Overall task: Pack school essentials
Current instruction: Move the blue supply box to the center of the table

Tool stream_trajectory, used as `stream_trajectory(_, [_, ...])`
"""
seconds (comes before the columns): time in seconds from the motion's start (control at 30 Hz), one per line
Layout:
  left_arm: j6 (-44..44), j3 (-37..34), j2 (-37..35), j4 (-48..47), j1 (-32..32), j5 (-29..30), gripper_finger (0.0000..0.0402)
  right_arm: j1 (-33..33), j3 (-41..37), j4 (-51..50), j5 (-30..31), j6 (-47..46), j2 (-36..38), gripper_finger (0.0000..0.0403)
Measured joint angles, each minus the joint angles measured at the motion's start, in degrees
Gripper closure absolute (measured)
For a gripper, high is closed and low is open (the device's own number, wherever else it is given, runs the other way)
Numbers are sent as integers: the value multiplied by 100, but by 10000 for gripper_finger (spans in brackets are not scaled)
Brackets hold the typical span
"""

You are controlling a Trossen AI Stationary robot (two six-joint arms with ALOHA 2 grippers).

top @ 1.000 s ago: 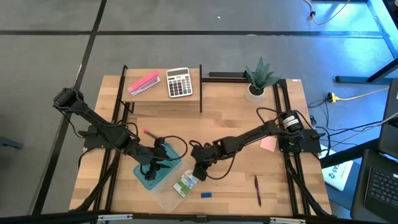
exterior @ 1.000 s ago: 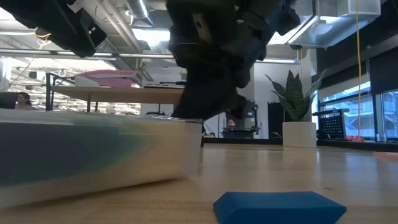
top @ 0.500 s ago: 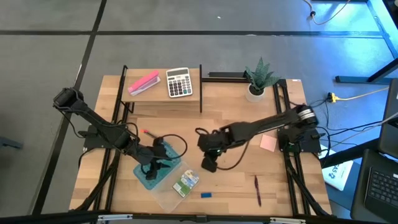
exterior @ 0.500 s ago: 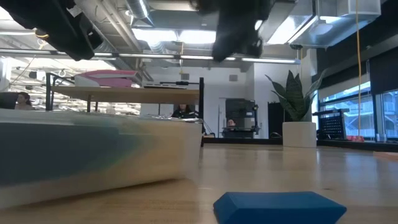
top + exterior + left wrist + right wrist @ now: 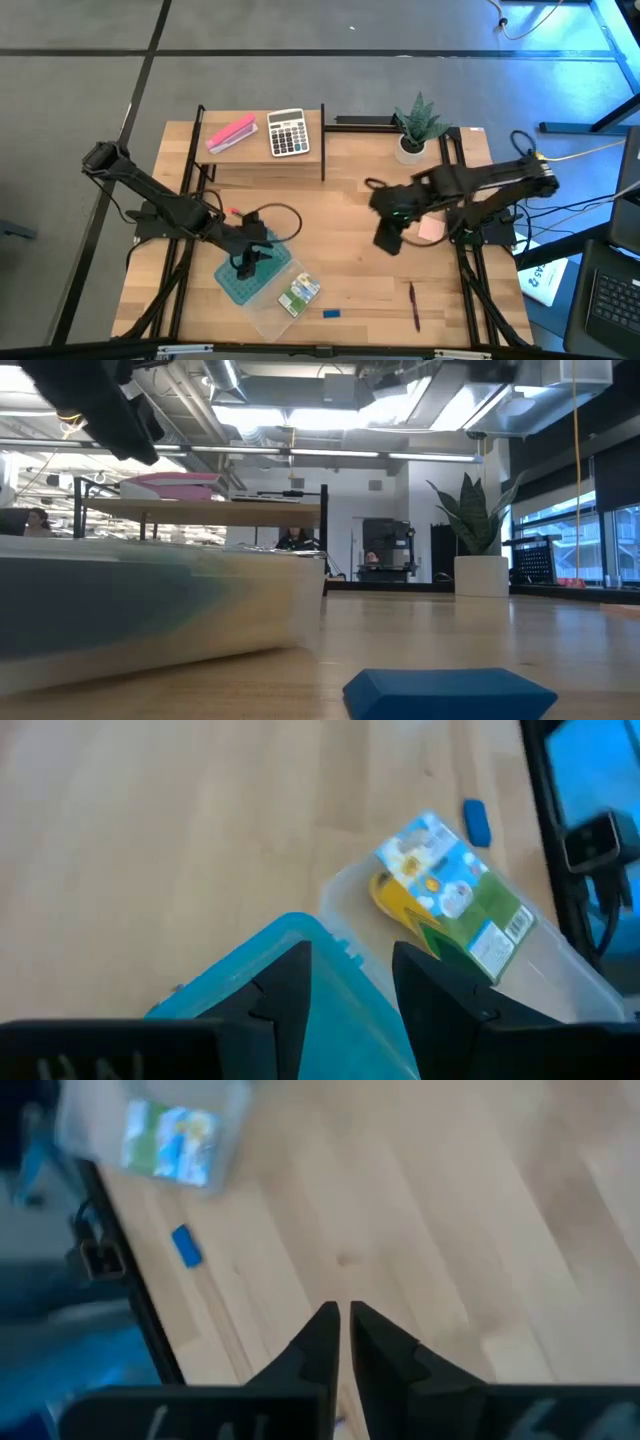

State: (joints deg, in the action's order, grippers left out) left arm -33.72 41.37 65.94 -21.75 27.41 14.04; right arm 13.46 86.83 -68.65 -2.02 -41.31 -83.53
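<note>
The yellow-green crayon box point(image 5: 298, 293) lies in the clear case tray point(image 5: 270, 310); in the left wrist view it point(image 5: 450, 890) lies on the yellow scissors handles point(image 5: 395, 900). The blue lid point(image 5: 238, 283) lies open beside the tray. My left gripper point(image 5: 250, 258) is open above this lid point(image 5: 300, 960). The blue eraser point(image 5: 331, 313) and the dark-red pen point(image 5: 413, 305) lie on the table near its near edge. The pencil's red tip point(image 5: 232, 212) shows beside the left arm. My right gripper point(image 5: 388, 240) is shut, empty and raised right of the table's middle. My left gripper comes at the blue lid from above with its fingers point(image 5: 285, 995) spread, one over the lid's inside, the other at its edge point(image 5: 385, 1020) toward the tray. I cannot tell whether they touch it.
A raised shelf at the far edge carries the pink block point(image 5: 230, 133) and the grey calculator point(image 5: 288, 132). A potted plant point(image 5: 415, 130) stands at the far right, and a pink note point(image 5: 431, 230) lies near the right arm. Bare wood lies between the case and the pen.
My right gripper has risen from beside the crayon box and swung toward the table's right edge, out of the low view. The crayon box has stayed in the tray. My left gripper has shifted slightly toward the far edge, still over the lid.
</note>
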Motion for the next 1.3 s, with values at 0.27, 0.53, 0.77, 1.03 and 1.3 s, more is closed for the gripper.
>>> stream_trajectory(0.27, [-650,720,-276,-1320,-325,2,266,616,0,-613,746,-1774,477,370])
stream_trajectory(0.53, [-1376,1012,-278,-1979,-427,-20,266,1559,-7,-811,1144,-3999,453,384])
stream_trajectory(0.77, [-1376,1016,-274,-1977,-427,-20,266,2325,-7,-1243,1039,-6682,241,388])
stream_trajectory(1.03, [-1374,1016,-271,-1977,-427,-20,266,2832,-7,-1184,336,-7712,-333,388])
stream_trajectory(1.3, [-1357,1016,-271,-1975,-427,-20,266,2961,-7,-106,432,-6866,-958,388])
